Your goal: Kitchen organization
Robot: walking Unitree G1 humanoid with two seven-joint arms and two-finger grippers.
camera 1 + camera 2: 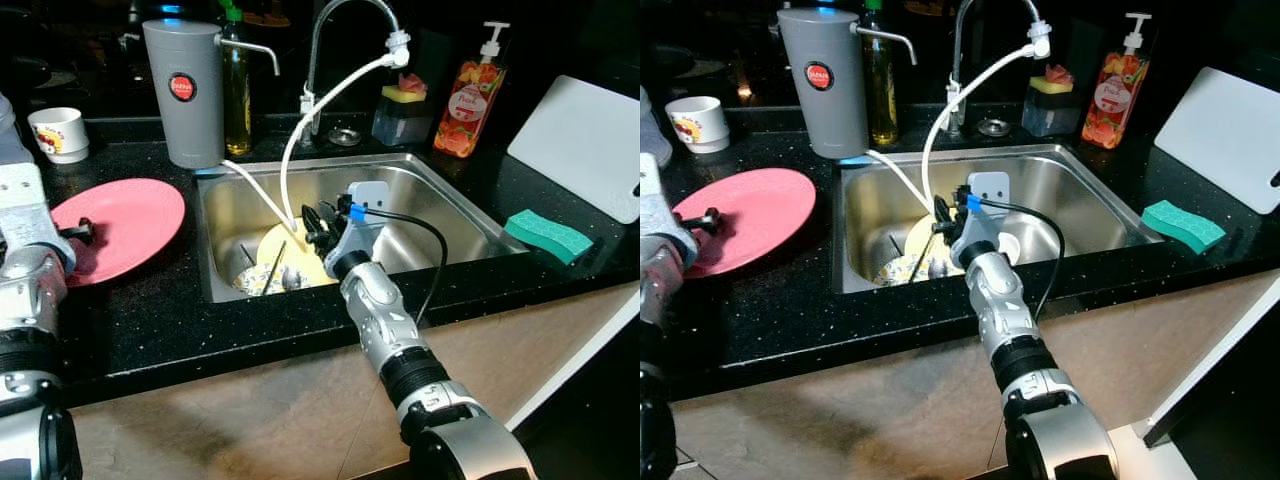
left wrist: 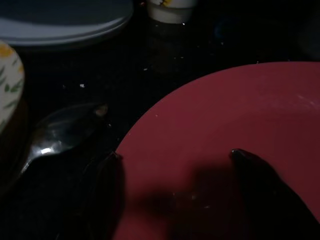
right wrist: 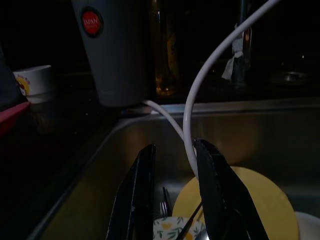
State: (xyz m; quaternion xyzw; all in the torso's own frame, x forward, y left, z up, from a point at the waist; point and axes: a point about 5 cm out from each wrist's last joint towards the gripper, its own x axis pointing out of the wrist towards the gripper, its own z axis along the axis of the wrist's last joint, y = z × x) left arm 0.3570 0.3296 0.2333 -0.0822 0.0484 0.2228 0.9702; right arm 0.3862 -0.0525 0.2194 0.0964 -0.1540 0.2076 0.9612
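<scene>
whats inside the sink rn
In the sink: a yellow plate, a floral-patterned dish with utensils on it, a white hose trailing in, and the right gripper, open. The arm covers part of the plate; the drain is hidden.

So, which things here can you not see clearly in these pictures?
- Dishes in the sink, eye views: the yellow plate is partly hidden by the right tool and white hose.
- Spoon, left wrist view: dark, handle cut off.
- Cup print: too small.
</scene>
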